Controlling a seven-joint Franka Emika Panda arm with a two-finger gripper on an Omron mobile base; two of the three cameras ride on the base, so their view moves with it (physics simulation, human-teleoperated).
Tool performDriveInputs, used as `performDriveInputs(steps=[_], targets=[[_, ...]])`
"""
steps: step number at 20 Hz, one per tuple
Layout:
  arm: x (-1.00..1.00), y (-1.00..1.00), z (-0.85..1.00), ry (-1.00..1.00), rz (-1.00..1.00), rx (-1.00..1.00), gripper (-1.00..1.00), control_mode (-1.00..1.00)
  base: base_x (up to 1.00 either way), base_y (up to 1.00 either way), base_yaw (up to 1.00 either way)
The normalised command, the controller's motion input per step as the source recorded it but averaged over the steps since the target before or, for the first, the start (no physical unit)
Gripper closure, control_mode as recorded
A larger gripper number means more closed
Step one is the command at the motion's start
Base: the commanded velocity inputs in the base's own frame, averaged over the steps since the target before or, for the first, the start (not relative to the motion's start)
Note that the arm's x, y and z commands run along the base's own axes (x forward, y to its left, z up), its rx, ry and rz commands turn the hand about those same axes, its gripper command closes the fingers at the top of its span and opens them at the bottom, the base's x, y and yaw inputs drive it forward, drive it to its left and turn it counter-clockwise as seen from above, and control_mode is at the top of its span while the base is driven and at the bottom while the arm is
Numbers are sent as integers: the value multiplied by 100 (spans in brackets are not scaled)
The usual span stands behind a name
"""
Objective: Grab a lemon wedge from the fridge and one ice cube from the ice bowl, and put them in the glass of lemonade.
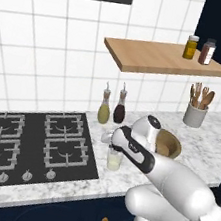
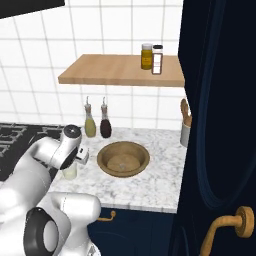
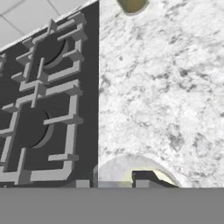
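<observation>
The gripper (image 1: 109, 138) is hanging just above the glass of lemonade (image 1: 114, 159) with its jaws partly open; the fingertips are hidden behind the white hand in both base views and cut off at the bottom of the hand view, so whether anything is pinched between them cannot be told. The glass is standing on the marble counter (image 1: 203, 142), just right of the black gas hob (image 1: 31, 143), and the arm is covering only the top of it from the right side. The ice bowl (image 2: 123, 158) is sitting to the right of the glass; the right base view is looking straight into it, while from the left the hand is masking only its left part. Any ice in it is too faint to make out. Two stoppered bottles (image 1: 112, 107) are standing at the white tiled wall, under a wooden shelf (image 1: 163, 59) carrying two spice jars (image 1: 199, 49). A grey utensil cup (image 1: 195, 115) is standing far right. A navy door (image 2: 220, 125) with a gold handle is blocking the right base view's right side.
</observation>
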Motion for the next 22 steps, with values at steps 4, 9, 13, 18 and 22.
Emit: performDriveInputs(steps=[4,9,13,18,22], targets=[[2,0,-9,-2,1,0,100,-100,0,0,0],[9,-5,-30,0,0,0,100,-100,0,0,0],[3,-22,-26,0,0,0,100,-100,0,0,0],[-15,-15,0,0,0,0,100,-100,0,0,0],[-15,0,0,0,0,0,-100,-100,0,0,0]])
